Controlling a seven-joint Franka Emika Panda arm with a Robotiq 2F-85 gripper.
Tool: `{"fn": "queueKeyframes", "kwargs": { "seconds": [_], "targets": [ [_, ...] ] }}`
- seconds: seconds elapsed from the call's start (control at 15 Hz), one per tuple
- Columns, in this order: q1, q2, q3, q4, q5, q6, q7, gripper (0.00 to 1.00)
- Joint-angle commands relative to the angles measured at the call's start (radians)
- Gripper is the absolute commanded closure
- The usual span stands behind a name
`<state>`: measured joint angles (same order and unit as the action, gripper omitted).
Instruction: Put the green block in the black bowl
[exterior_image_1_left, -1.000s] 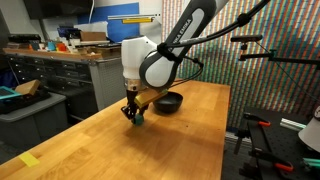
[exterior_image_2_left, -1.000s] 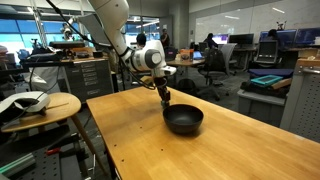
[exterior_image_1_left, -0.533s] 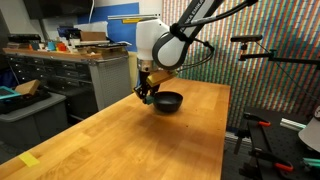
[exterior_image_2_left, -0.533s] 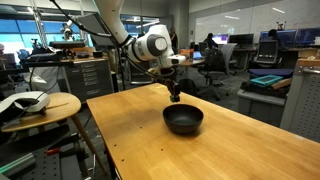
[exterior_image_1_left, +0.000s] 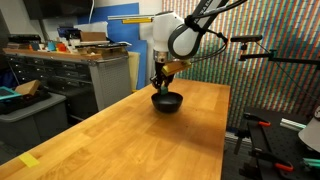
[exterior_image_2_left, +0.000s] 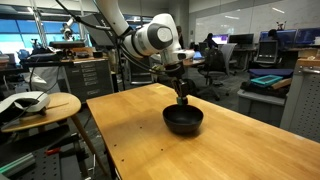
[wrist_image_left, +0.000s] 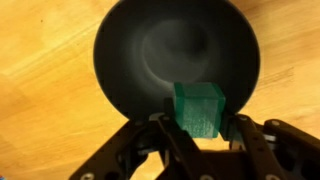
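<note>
Green block (wrist_image_left: 198, 108), pinched in the claw (wrist_image_left: 200, 128), hangs over the black bowl (wrist_image_left: 140, 60) on a wooden table (exterior_image_1_left: 120, 130) near grey cabinets (exterior_image_1_left: 45, 72).

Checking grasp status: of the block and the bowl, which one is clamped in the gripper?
The green block, held in the gripper above the black bowl, which rests on the table.

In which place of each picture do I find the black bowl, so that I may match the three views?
Exterior view: the black bowl sits near the centre, on the far part of the wooden table.
Exterior view: the black bowl sits just right of centre, below mid-height.
Wrist view: the black bowl fills the upper middle.
Shared landmark: the gripper, holding the green block just above the bowl.
</note>
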<state>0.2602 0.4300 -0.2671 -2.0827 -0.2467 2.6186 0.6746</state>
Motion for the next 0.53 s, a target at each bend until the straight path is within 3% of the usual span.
{"fn": "queueKeyframes", "kwargs": {
  "seconds": [0.0, 0.47],
  "targets": [
    [-0.06, 0.0, 0.033, -0.036, 0.012, 0.022, -0.026, 0.83],
    [-0.141, 0.103, 0.1, 0.004, 0.106, 0.034, -0.125, 0.83]
  ]
}}
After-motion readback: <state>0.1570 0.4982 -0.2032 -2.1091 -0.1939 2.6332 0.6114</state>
